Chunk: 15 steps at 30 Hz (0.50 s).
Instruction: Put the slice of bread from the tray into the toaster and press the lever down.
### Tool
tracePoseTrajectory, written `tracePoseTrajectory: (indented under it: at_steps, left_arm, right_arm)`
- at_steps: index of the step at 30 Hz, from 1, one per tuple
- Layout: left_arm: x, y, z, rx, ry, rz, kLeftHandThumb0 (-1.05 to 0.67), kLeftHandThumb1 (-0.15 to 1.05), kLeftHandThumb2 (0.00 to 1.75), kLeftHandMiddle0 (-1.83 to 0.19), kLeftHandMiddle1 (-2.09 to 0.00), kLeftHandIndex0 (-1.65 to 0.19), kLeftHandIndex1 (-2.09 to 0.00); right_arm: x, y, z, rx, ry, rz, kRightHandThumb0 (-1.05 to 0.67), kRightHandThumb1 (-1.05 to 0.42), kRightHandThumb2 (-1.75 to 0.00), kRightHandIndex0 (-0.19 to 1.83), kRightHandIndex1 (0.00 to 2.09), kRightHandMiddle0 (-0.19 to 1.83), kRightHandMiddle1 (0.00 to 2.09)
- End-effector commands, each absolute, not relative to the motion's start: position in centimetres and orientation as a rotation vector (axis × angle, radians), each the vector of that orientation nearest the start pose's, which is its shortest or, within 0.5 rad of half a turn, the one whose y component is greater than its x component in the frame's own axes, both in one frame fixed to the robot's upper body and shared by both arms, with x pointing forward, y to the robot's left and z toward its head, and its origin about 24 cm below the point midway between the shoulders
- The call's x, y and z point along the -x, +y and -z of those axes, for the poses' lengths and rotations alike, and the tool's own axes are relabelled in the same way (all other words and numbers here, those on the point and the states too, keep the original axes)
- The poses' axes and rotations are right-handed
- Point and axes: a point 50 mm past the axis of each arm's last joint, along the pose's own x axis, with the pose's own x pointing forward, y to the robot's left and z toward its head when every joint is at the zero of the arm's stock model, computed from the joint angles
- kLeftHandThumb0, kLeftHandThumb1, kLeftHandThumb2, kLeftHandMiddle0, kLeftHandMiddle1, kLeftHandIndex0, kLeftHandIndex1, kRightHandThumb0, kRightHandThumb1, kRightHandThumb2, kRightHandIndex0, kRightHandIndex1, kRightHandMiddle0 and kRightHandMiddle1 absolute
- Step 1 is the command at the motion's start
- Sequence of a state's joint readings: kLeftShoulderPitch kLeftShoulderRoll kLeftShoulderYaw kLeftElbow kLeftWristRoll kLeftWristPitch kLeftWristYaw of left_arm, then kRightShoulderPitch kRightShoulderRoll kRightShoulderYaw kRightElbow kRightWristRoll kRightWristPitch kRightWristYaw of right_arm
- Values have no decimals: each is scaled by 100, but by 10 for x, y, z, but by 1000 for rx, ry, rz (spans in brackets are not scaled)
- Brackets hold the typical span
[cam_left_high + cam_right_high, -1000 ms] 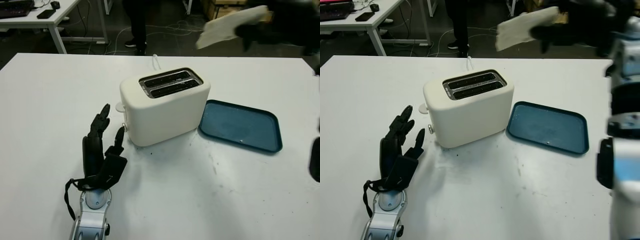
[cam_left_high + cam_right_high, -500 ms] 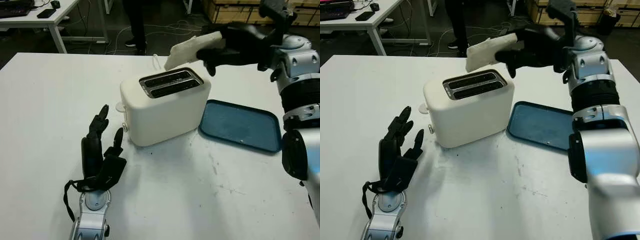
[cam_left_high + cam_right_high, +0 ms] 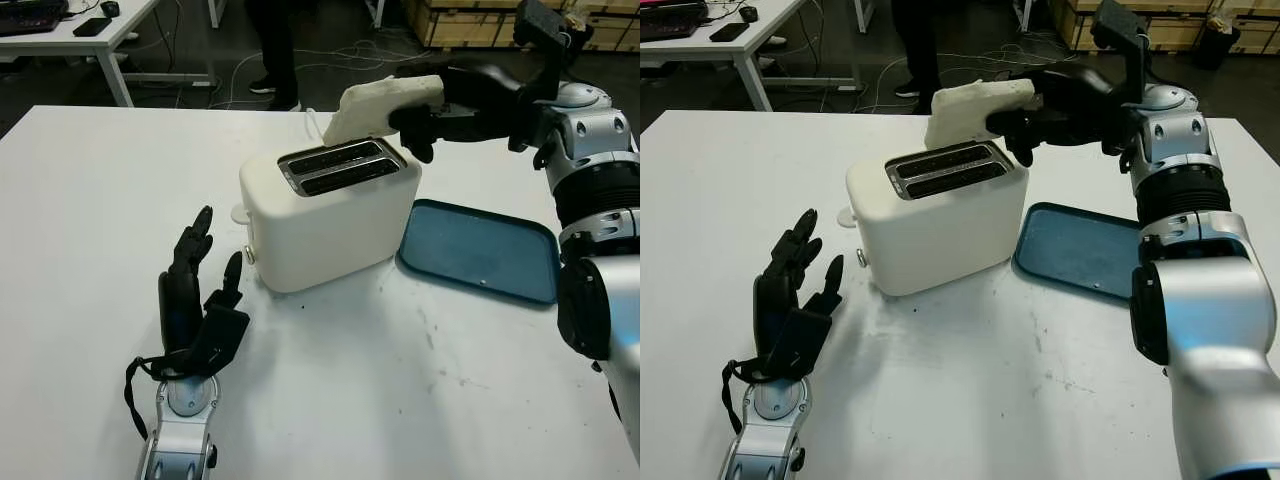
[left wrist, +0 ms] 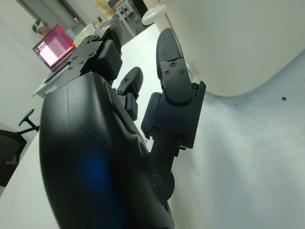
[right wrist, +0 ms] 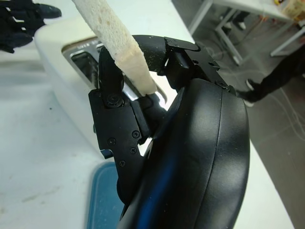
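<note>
At lower left the left hand [image 3: 195, 300] waits open beside the white toaster [image 3: 325, 215], likely placed to reach its lever. Upper centre, the right hand [image 3: 450, 100] pinches the bread slice [image 3: 375, 105] tilted above the slots, probably for lowering in; the blue tray [image 3: 480, 250] sits bare at right.

1 cream-white, rounded 2-slot toaster [image 3: 330, 215] stands on 1 white table [image 3: 90, 200]. 1 pale slice of bread [image 3: 380, 105] hangs just above the toaster, and 1 dark teal, flat rectangular tray [image 3: 480, 250] lies just beside the toaster. 2 black multi-finger robot hands are present: 1 right hand [image 3: 440, 100] above the toaster, gripping the bread, and 1 left hand [image 3: 200, 300], unloaded, near the toaster's front.
</note>
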State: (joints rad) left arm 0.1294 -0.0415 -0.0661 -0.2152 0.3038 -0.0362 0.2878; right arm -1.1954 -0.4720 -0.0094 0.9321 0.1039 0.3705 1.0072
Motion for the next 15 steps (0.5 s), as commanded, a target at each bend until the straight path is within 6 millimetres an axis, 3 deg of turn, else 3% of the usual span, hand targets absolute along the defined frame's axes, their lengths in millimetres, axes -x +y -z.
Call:
tracePoseTrajectory:
  at_steps: [1, 15]
  left_arm:
    - [-228, 147, -71, -240, -183, -269, -56, 92, 46, -23, -50, -37, -1]
    - [-228, 145, -72, -238, -186, -273, -55, 92, 45, -23, -52, -38, -1]
  right_arm:
    - [-398, -184, -231, 159, 182, -838, -38, -92, -22, 108, 175, 76, 175]
    - [-396, -176, -230, 410, 163, -879, -46, -92, -16, 100, 175, 74, 175]
